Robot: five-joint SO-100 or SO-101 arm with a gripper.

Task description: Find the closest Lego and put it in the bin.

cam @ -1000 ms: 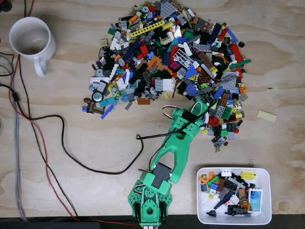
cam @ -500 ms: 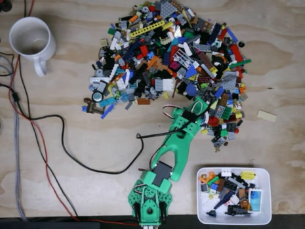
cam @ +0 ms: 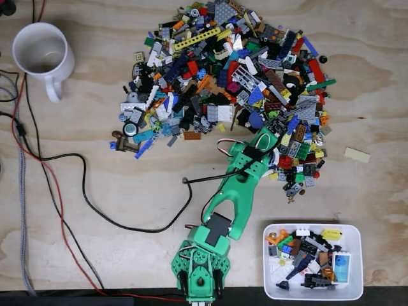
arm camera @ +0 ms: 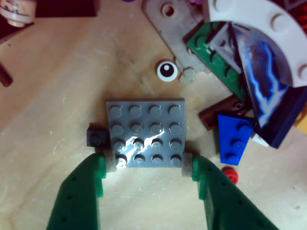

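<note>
In the wrist view the tool point(arm camera: 147, 163) has its two green fingers point(arm camera: 79, 191) spread to either side of a grey four-by-four plate point(arm camera: 146, 133). The pads sit against the plate's near corners, so the tool is closing on the plate or has just met it, but I cannot tell whether it grips yet. The plate lies flat on the counter point(arm camera: 53, 86), studs up, directly between the fingers and reaching away from them.

Compared with a second ago, the fixed view shows the arm has pushed slightly further into the pile's near edge, with the tool point(cam: 271, 131) now low over the bricks. I judge this to be the end of the approach and the start of the grasp.

Just outside the left finger in the wrist view, touching the plate's edge, is a small dark single-stud brick point(arm camera: 96, 137). It could catch on the finger or ride along. Outside the right finger lie a tiny red piece point(arm camera: 230, 175) and, a little beyond it, a blue wedge plate point(arm camera: 233, 137).

Beyond the plate's far edge sits a round eye tile point(arm camera: 167, 71), then a grey flat piece with a hole point(arm camera: 170, 17), a green plate point(arm camera: 213, 57) and a white curved piece point(arm camera: 261, 28).

In the fixed view the white bin point(cam: 313, 261), already holding bricks, stands behind the tool beside the arm's base, well apart from the Lego pile point(cam: 223, 76). If the grip holds, a lift and swing back to it comes next.
</note>
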